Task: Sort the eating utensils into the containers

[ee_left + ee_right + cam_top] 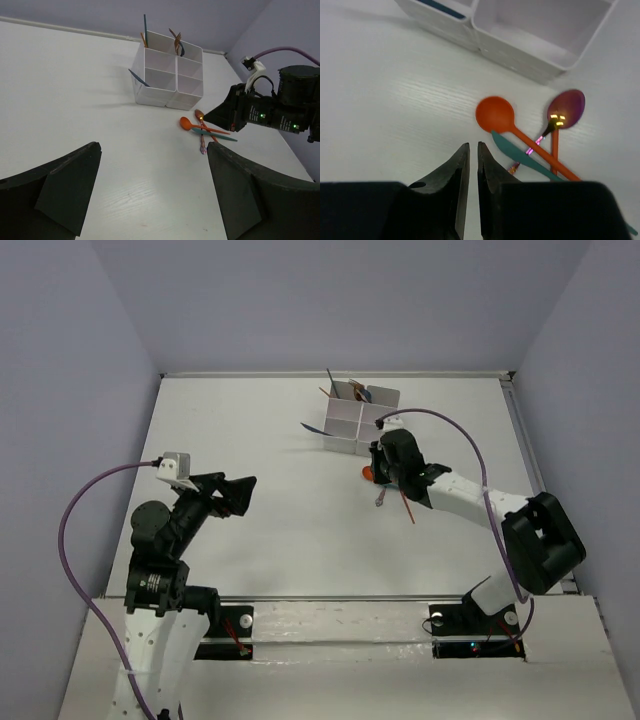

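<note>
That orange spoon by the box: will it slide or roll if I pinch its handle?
Probably light: the orange spoon looks like thin plastic. Its rounded bowl may let it rock or pivot, not roll. Its handle crosses the purple spoon and lies against the teal utensil, so lifting could disturb both.

No text, label or number is legible.
</note>
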You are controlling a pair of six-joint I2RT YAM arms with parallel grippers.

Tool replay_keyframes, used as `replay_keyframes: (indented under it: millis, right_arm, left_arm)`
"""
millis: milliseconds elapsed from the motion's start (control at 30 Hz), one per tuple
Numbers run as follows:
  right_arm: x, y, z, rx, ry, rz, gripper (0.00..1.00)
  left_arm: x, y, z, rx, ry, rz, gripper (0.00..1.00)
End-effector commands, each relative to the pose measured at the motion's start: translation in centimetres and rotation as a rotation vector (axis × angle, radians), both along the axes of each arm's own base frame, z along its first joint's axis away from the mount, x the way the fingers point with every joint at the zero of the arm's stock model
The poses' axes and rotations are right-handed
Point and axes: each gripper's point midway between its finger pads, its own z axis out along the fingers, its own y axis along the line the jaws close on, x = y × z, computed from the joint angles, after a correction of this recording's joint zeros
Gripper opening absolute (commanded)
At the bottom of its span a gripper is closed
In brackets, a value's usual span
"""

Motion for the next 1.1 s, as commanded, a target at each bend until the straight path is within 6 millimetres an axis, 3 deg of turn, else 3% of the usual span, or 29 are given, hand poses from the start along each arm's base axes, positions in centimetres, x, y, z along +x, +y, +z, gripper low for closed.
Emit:
replay_keyframes:
  millis: [0,100,267,667,1067]
  right_arm:
    - [-2.9,-6.0,-2.9,-0.093,0.229,-0.128,0.21]
    - [-3.6,-8.1,-4.7,-0.093,0.308,-0.123,0.30]
    - [-4.0,-8.1,-4.8,-0.099,0.345,-0.072,0.37]
    - [-0.6,-8.2,-6.1,-0.194,0.363,-0.059,0.37]
    - [-0.1,-7.5,-7.6,-0.219,0.418,-0.009,0.36]
  left_arm:
    - [-0.5,-0.5,1.1,-0.006,-0.056,-0.031,0.99]
    - [-0.6,-0.5,1.4,-0.006,-0.067,-0.028,0.99]
    - [-0.9,-0.8,1.4,-0.008,-0.069,-0.045,0.99]
    - [-0.9,-0.8,1.5,-0.007,-0.070,-0.043,0.99]
    - [-0.7,-0.8,1.2,-0.007,-0.060,-0.043,0.99]
